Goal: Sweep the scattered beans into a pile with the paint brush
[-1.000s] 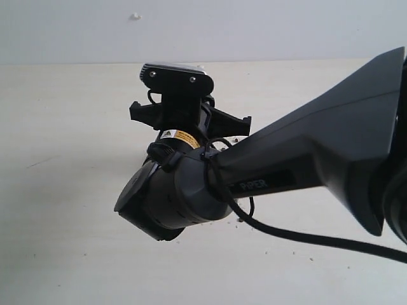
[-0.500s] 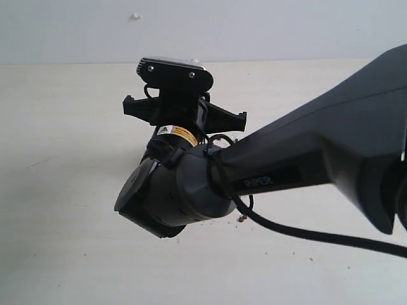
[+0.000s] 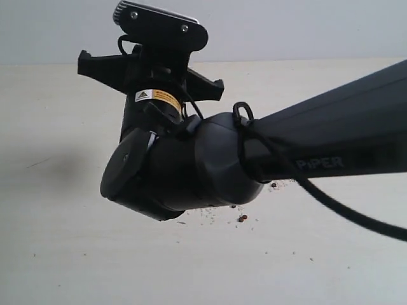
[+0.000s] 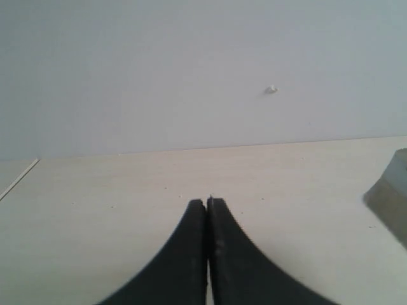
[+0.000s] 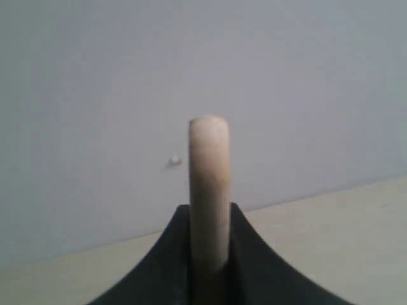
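The right gripper (image 5: 208,213) is clamped on the paint brush (image 5: 208,171), its two black fingers pressed against either side of the pale wooden handle. In the right wrist view the handle shows edge-on, with its rounded end standing past the fingertips against the grey wall (image 5: 95,95). The brush's head shows at the right edge of the left wrist view.

In the exterior view the black right arm (image 3: 331,149) reaches in from the right and fills the middle of the picture. Its wrist camera (image 3: 159,22) sits uppermost and a black cable (image 3: 346,213) trails off to the right. The arm hides the brush there, and most of the tabletop behind it.

A few reddish-brown beans (image 3: 242,218) lie on the pale table (image 3: 57,254) just below the wrist housing, with another dark speck close under the forearm. Fine dark grains (image 3: 206,215) are scattered thinly around them. Whether more beans are gathered behind the arm cannot be told.

The left gripper (image 4: 208,204) is empty, its fingers closed flat against each other, pointing across bare tabletop toward the table's far edge at the wall.
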You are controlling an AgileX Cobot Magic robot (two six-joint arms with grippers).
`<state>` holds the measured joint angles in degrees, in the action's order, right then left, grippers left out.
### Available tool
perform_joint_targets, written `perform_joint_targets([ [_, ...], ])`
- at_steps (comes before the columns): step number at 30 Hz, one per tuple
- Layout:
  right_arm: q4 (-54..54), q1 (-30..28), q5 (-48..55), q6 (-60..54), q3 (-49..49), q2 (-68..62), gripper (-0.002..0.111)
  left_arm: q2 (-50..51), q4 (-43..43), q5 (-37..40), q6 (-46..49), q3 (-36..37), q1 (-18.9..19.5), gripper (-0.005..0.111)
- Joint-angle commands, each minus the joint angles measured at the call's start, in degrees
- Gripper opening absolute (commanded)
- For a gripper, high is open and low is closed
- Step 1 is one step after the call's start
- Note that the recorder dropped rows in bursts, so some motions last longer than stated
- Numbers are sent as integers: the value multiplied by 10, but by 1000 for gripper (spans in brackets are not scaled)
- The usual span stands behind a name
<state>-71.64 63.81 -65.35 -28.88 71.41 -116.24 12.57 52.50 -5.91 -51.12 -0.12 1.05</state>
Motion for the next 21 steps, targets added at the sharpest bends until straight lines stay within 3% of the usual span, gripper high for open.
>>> perform_joint_targets([
  [1, 93, 2, 76, 143, -2, -25, 0, -2, -2, 2, 0, 1, 1, 0],
  [9, 195, 20, 109, 232, -83, -24, 0, -2, -2, 2, 0, 1, 1, 0],
  [17, 156, 20, 71, 225, -141, -24, 0, -2, -2, 2, 0, 1, 1, 0],
  [21, 118, 20, 62, 169, -158, -20, 0, -2, -2, 2, 0, 1, 1, 0],
])
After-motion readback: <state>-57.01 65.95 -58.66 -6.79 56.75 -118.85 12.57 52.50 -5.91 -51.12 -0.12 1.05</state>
